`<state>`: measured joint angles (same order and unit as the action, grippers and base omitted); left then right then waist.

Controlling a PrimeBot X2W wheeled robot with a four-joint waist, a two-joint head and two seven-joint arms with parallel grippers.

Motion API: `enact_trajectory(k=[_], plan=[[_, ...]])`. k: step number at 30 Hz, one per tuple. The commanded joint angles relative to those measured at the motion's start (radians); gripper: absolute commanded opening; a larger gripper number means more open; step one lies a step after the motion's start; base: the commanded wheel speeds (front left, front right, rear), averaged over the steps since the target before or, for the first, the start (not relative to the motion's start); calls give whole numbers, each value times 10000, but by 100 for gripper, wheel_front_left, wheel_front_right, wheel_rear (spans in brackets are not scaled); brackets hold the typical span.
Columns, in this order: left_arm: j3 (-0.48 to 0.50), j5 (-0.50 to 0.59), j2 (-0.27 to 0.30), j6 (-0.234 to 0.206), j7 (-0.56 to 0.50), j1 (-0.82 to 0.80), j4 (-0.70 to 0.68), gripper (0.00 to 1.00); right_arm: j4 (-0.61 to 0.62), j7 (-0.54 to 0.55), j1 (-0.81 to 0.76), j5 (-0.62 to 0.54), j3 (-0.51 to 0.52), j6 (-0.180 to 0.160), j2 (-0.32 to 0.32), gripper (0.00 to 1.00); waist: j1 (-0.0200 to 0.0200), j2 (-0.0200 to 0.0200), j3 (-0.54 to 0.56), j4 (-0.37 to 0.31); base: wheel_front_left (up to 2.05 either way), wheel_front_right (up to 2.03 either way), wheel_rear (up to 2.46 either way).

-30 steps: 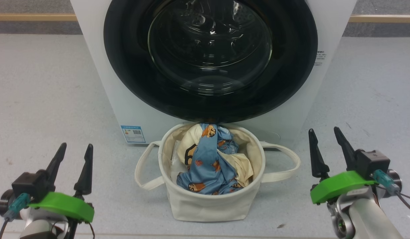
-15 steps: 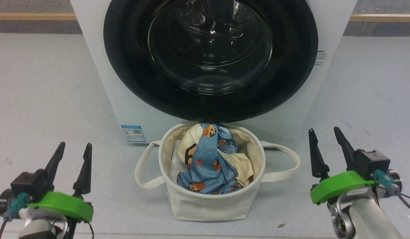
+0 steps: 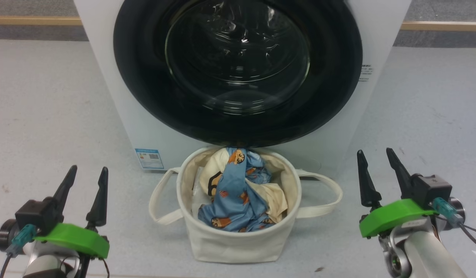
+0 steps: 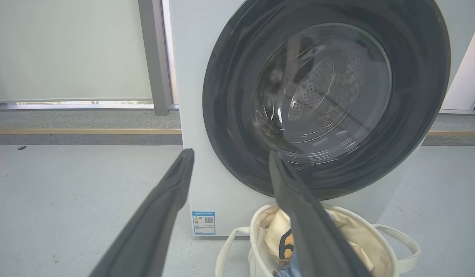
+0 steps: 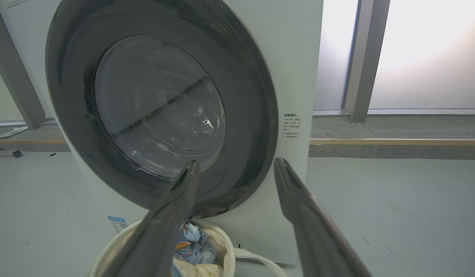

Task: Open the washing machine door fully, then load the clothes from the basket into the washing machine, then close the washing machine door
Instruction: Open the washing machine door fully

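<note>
Shifting a little left and down across the head view, the washing machine [image 3: 118, 116] and the basket [image 3: 238, 243] had kept their spacing; so the camera had moved, not they. The left jaws and right jaws hung low at either side as before, both pairs spread wide and empty, well apart from everything. The washing machine door [image 3: 238, 65] looked shut, so I judged the first step not yet begun; the clothes [image 3: 234, 197] lay in the basket on the floor [image 3: 49, 116], just below the door. Counted: one machine; one door; one basket with two loop handles; two garments showing, one blue and one cream; one blue sticker [image 3: 149, 159]; two pairs of jaws.
</note>
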<state>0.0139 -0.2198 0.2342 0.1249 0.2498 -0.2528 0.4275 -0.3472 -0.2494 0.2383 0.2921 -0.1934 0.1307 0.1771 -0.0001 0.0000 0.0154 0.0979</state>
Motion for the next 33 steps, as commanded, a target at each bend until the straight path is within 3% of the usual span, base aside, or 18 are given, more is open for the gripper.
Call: enact_trajectory(k=[1,22,33], plan=[[333,92,220,57,120,-537,-285,100,267,-124,221,31,-188,0,78,100,1,0,-3,-6,166,74,-240],[-94,-91,185,57,120,-561,-218,100,247,-124,216,162,-302,0,90,100,1,0,-49,-99,134,109,-242],[-290,-276,256,57,120,-481,-299,100,271,-124,174,169,-270,0,70,100,1,0,-57,-141,59,59,-118]])
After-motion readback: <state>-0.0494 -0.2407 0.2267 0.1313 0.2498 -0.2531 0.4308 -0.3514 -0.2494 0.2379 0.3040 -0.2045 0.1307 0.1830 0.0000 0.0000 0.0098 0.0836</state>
